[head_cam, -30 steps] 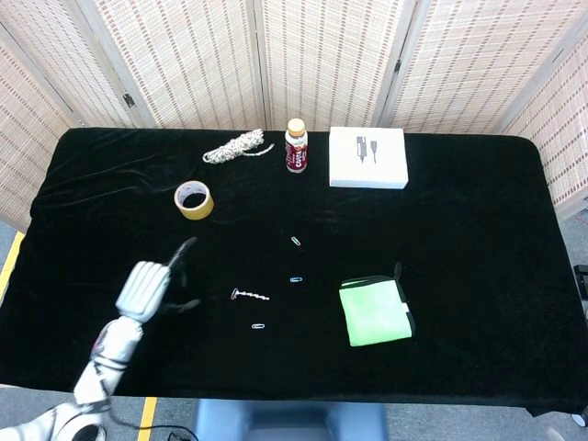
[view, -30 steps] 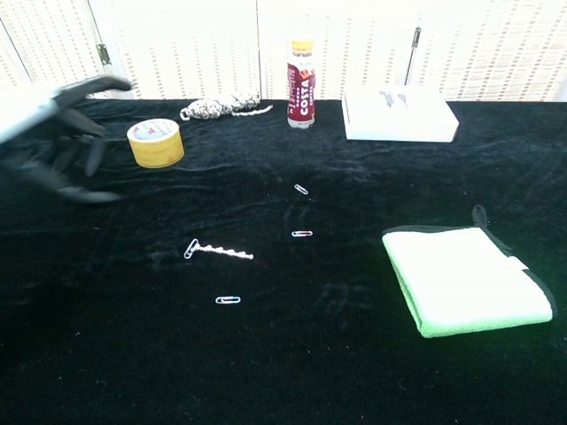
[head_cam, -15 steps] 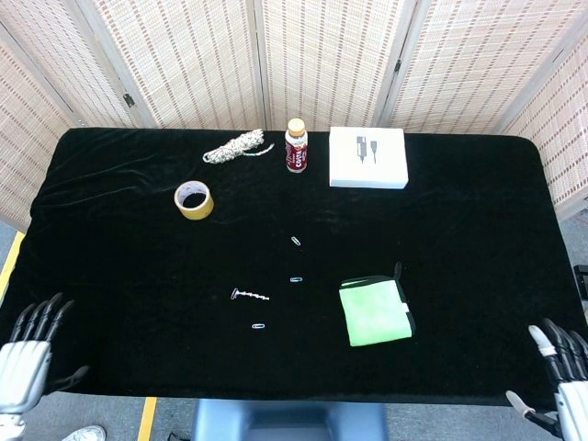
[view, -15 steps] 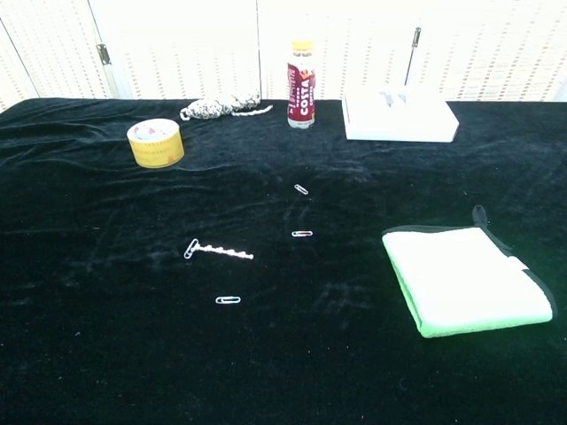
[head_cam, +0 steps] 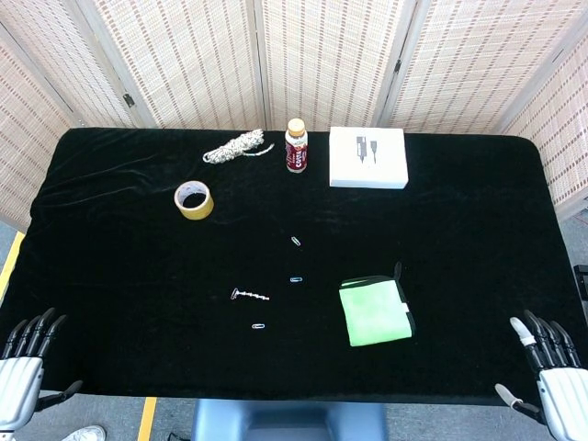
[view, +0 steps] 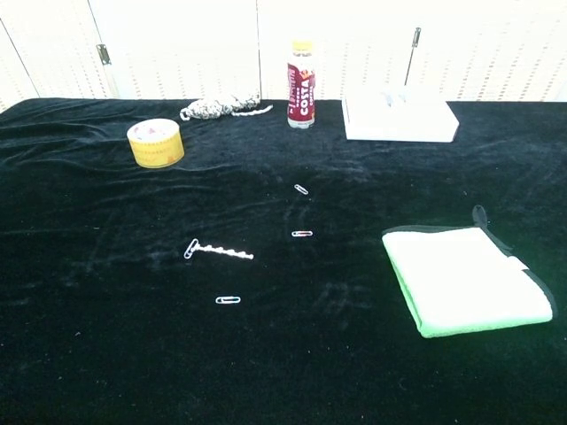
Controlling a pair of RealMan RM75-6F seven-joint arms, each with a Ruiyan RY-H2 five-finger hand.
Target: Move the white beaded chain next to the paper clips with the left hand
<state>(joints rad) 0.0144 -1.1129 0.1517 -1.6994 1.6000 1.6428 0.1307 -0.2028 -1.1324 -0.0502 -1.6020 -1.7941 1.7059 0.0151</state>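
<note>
The white beaded chain point(head_cam: 252, 295) point(view: 223, 251) lies straight on the black table, a small clip at its left end. Paper clips lie around it: one point(head_cam: 258, 326) point(view: 228, 300) just in front, one point(head_cam: 297, 279) point(view: 302, 234) to its right, another point(head_cam: 296, 242) point(view: 301, 189) farther back. My left hand point(head_cam: 20, 377) hangs off the table's front left corner, empty with fingers spread. My right hand point(head_cam: 556, 381) sits off the front right corner, also empty with fingers apart. Neither hand shows in the chest view.
A yellow tape roll point(head_cam: 194, 199) point(view: 155, 142) stands at back left, a coiled rope point(head_cam: 234, 147) point(view: 219, 107) behind it. A drink bottle point(head_cam: 296, 146) point(view: 301, 71) and a white box point(head_cam: 367, 157) point(view: 399, 118) are at the back. A green cloth point(head_cam: 374, 311) point(view: 468, 281) lies front right.
My left hand has pulled back from beside the chain to the table's front left corner. The right hand has come into view at the front right. The chain has not moved.
</note>
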